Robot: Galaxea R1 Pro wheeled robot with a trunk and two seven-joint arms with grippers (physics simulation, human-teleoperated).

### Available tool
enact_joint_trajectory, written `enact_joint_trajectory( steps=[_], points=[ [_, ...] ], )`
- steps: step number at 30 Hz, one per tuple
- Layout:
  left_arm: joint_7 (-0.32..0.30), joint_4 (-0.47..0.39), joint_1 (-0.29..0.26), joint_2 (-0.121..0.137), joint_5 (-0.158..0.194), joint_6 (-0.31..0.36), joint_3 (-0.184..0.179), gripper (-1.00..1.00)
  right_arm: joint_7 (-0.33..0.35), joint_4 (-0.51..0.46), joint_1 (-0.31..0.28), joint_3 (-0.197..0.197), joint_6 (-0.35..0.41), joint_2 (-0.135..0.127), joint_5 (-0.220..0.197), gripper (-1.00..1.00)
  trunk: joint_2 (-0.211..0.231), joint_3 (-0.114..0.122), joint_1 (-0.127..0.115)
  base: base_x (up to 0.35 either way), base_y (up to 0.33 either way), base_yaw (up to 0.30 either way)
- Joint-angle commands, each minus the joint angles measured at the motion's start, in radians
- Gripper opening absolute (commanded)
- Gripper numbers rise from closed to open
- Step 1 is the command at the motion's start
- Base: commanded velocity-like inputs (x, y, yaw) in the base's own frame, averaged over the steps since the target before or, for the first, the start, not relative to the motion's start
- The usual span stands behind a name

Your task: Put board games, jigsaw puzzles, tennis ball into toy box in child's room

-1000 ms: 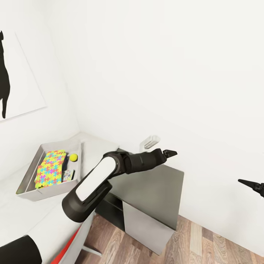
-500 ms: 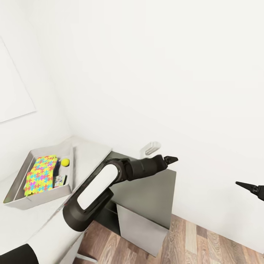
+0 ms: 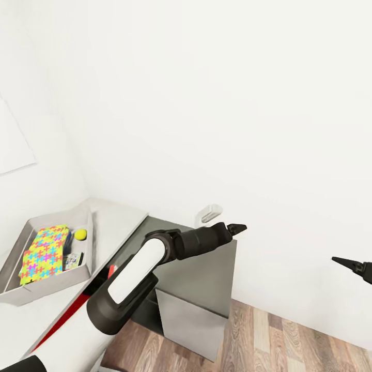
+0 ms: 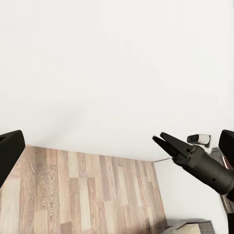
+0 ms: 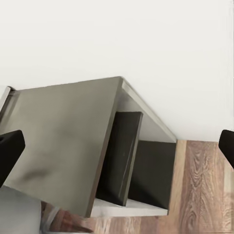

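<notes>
- The robot is facing a bare white wall beside the L-shaped worktop (image 3: pixel 124 219), light grey on one wing and dark grey on the other, so the step in hand looks like travel toward the board games not yet collected.
- The left gripper (image 3: pixel 236 227) is hanging out over the dark grey wing, black fingertips wide apart and carrying nothing.
- The right gripper (image 3: pixel 347 264) is poking in at the head view's right edge, over the wood-plank floor (image 3: pixel 289 341); its fingers (image 4: pixel 170 144) are showing in the left wrist view as a narrow pair, empty.
- To do this well, I judge both arms should be kept tucked and level while the base is turning (the left forearm is passing close above the worktop).
- The light grey lidless toy box (image 3: pixel 89 243) is sitting on the light wing, well apart from both grippers.
- Inside it are lying a thin multicolour jigsaw puzzle square (image 3: pixel 42 253), a small yellow-green tennis ball (image 3: pixel 80 234) near the far wall, and a small printed box (image 3: pixel 74 260) beside the puzzle (whether a second puzzle is lying underneath, I cannot tell).
- A red strip (image 3: pixel 77 305) is showing along the worktop's near edge; what it is, I cannot tell.
</notes>
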Motion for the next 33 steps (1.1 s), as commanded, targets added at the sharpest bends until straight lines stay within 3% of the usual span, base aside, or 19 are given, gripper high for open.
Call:
enact_joint_trajectory(
  steps=[1, 21, 29, 33],
  points=[
    [0.008, -0.001, 0.000, 0.000, 0.007, 0.001, 0.002, 1.00, 0.010, 0.000, -0.002, -0.001, 0.004, 0.000, 0.009, 1.00, -0.002, -0.001, 0.000, -0.204, 0.000, -0.147],
    [0.001, -0.001, 0.006, 0.001, -0.001, 0.000, 0.009, 1.00, 0.010, 0.003, -0.001, 0.000, 0.004, 0.000, 0.009, 1.00, -0.002, 0.030, 0.000, -0.291, 0.000, -0.147],
    [0.001, -0.001, 0.007, 0.004, -0.001, -0.001, 0.009, 1.00, 0.009, 0.005, -0.001, 0.004, 0.004, 0.001, 0.010, 1.00, -0.002, 0.042, 0.000, -0.129, 0.000, -0.146],
    [0.003, 0.000, 0.010, 0.008, -0.001, -0.002, 0.009, 1.00, 0.009, 0.011, -0.001, 0.027, 0.004, 0.004, 0.013, 1.00, -0.002, 0.048, 0.000, -0.043, 0.000, -0.138]
  ],
)
